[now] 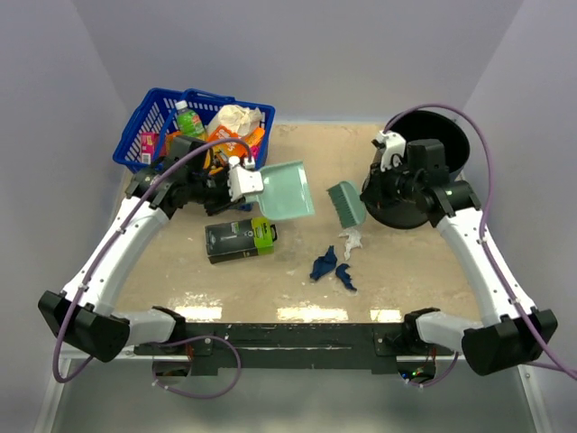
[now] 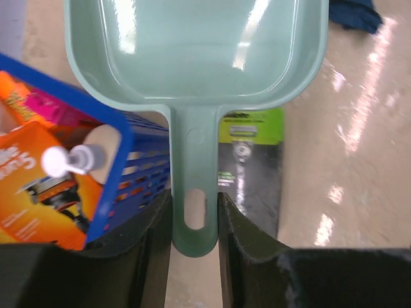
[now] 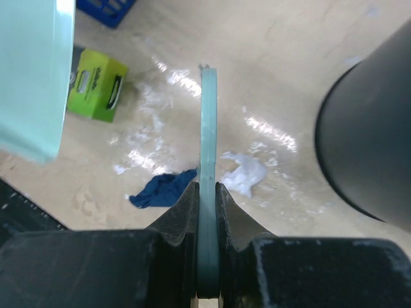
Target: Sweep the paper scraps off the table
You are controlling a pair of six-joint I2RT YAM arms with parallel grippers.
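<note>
My left gripper (image 1: 236, 188) is shut on the handle of the teal dustpan (image 1: 287, 190), held above the beige table (image 1: 180, 271); in the left wrist view my gripper (image 2: 194, 212) pinches the handle of the dustpan (image 2: 192, 51). My right gripper (image 1: 379, 185) is shut on the teal brush (image 1: 346, 202), seen edge-on in the right wrist view (image 3: 209, 147) between my gripper's (image 3: 208, 199) jaws. Paper scraps lie on the table: two dark blue wads (image 1: 323, 264) (image 1: 346, 277) and a whitish one (image 1: 352, 241). The right wrist view shows a blue scrap (image 3: 160, 189) and the whitish scrap (image 3: 245, 174).
A green-and-black box (image 1: 238, 239) lies left of the scraps. A blue basket (image 1: 144, 126) full of items stands at the back left. A black bin (image 1: 451, 149) stands at the back right, close beside my right arm.
</note>
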